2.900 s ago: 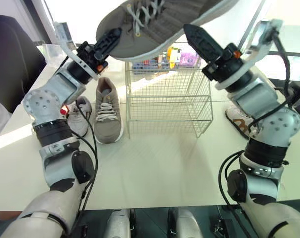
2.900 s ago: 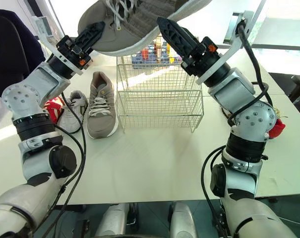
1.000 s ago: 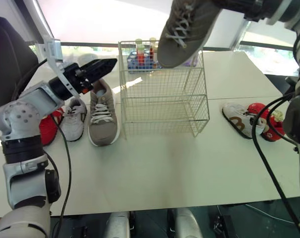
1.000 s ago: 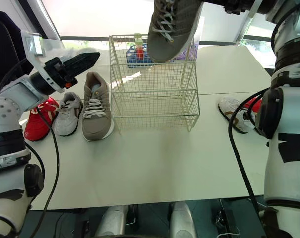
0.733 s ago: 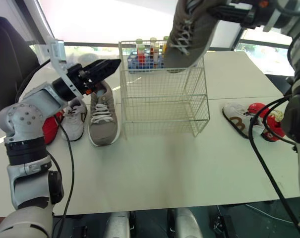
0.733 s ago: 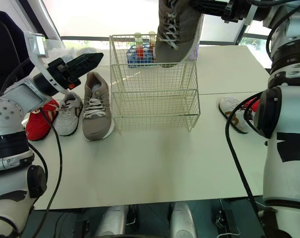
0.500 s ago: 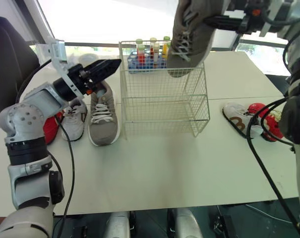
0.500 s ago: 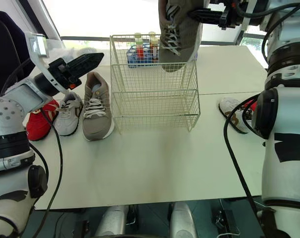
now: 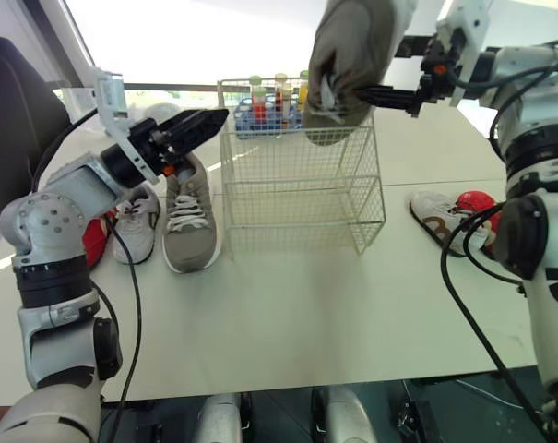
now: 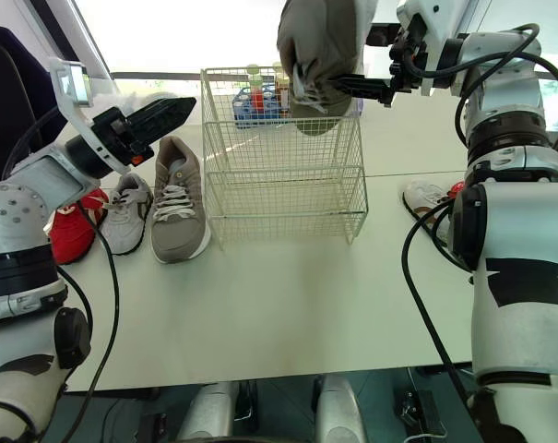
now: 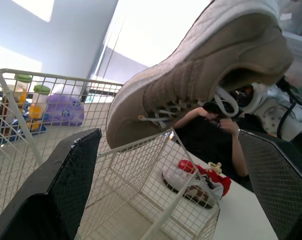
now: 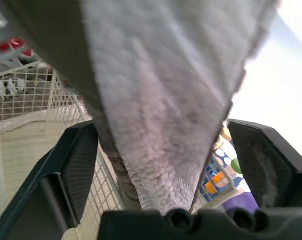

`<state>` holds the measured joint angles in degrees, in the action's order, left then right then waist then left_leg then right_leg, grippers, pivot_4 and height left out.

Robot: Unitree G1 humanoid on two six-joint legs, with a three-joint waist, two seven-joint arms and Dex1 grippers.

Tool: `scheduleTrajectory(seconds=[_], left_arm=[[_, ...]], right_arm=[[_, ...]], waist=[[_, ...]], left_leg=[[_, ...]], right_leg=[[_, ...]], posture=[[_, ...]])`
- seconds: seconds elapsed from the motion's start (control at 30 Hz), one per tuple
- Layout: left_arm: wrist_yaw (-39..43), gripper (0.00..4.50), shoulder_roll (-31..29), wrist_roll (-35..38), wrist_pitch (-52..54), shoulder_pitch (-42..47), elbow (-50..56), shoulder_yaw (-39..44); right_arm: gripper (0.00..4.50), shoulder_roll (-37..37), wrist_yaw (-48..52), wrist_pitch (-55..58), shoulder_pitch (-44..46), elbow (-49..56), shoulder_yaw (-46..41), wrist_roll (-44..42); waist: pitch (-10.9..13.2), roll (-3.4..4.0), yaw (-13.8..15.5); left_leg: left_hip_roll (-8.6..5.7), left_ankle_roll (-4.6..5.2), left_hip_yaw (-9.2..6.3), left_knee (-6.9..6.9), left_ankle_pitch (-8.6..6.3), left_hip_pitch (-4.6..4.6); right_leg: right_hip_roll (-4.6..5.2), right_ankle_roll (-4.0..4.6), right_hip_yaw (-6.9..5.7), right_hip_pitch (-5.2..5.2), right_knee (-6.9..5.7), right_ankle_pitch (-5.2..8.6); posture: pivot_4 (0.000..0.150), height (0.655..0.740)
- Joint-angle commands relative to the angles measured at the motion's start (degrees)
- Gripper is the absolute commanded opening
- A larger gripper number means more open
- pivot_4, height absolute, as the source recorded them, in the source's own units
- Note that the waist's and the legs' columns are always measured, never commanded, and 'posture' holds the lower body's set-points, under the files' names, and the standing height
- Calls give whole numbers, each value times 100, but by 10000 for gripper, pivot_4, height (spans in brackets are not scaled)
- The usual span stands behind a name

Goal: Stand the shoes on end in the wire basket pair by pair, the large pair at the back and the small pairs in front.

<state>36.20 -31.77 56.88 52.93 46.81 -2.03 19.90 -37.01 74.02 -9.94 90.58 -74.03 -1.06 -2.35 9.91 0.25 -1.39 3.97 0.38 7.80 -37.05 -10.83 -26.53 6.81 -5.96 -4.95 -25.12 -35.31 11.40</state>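
A wire basket (image 9: 302, 198) stands mid-table. A large tan shoe (image 9: 348, 55) hangs toe-down over the basket's back right corner, its toe at about rim height. My right gripper (image 9: 371, 66) reaches in from the right with the shoe between its fingers. The jaws stand wide, and the right wrist view shows a gap beside the sole (image 12: 155, 115). The matching tan shoe (image 9: 191, 217) lies left of the basket. My left gripper (image 9: 214, 120) hovers above that shoe, open and holding nothing, pointing at the basket.
A small white shoe (image 9: 136, 231) and a red shoe (image 9: 92, 242) lie left of the tan one. Another white shoe (image 9: 440, 217) and red shoe (image 9: 481, 208) lie right of the basket. A blue rack of bottles (image 9: 269, 106) stands behind it. A black chair is at far left.
My right arm has turned the tan shoe more upright and brought it toe-down toward the basket's back corner, and its jaws are opening. The left gripper has opened and come down a little.
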Motion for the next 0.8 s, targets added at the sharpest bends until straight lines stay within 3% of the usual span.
scheduleTrajectory(seconds=[0.03, 0.23, 0.53, 0.67, 0.8], left_arm=[[21, 45000, 31, 25, -134, 162, 127, 23], [13, 45000, 134, -14, -169, 138, 189, -54], [4, 45000, -59, -159, -203, 65, 226, -71], [-83, 45000, -344, -609, -361, 206, 65, -157], [-146, 45000, -570, -1428, -767, 492, -298, -548]], right_arm=[[44764, -27, -457, 55, 289, 86, -316, -123], [44764, -16, -710, 577, 415, 47, -753, -369], [44764, -127, -84, 745, 126, 406, -775, -447], [44764, -33, 82, 778, -258, 1131, -767, -611], [44764, 221, -198, 1031, -1219, 2818, -618, -757]], waist=[[0, 0, 19], [0, 0, 25], [0, 0, 20], [0, 0, 20], [-1, -1, 46]], left_leg=[[0, 0, 1, 0, 0, 0], [0, 0, 0, -1, 0, 1], [0, 1, 0, 0, -1, 1], [0, 0, 0, 1, 0, 2], [0, 0, -1, -2, -1, 2]], right_leg=[[0, 0, 0, 0, 0, 0], [0, 0, 0, 2, 0, 0], [0, 0, 1, 2, 0, 0], [0, 0, 1, 1, -2, 0], [0, 0, 0, 3, -2, 0]], posture=[[1500, 7400], [1500, 7400], [1500, 7400], [1500, 7400], [1500, 7400]])
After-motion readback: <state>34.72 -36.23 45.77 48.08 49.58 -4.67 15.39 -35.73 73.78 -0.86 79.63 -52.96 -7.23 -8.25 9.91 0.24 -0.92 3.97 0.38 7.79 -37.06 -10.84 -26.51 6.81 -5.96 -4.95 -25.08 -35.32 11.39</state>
